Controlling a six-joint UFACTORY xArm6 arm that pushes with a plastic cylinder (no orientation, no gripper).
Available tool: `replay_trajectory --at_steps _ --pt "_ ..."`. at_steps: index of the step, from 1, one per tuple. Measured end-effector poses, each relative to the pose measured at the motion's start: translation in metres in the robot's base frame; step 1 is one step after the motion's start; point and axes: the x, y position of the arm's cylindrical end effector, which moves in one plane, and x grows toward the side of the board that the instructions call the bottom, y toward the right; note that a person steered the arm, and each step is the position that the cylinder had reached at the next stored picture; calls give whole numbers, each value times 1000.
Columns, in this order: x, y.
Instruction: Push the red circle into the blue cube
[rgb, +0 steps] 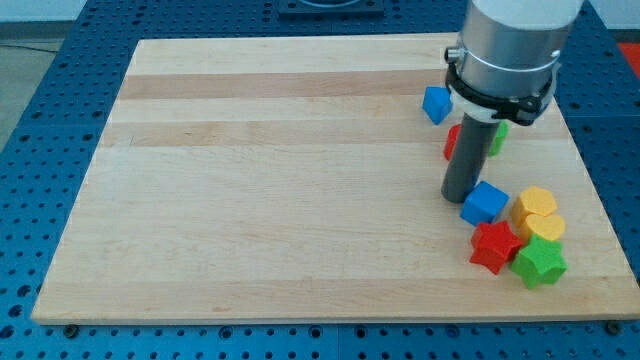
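The red circle sits at the view's right, mostly hidden behind my rod; only its left edge shows. A blue cube lies below it, toward the view's bottom. My tip rests on the board just left of the blue cube, touching or nearly touching its left side, and just below the red circle. A second blue block lies above the red circle, toward the view's top; its shape is unclear.
A green block peeks out right of the rod. Two yellow blocks, a red star and a green star cluster right of and below the blue cube, near the wooden board's right edge.
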Motion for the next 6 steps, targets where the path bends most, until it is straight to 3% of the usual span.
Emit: replay_trajectory --at_steps 2,3,4,6 --pt "1 7" --pt "1 -17" --pt "-19 -56" --pt "-111 -40"
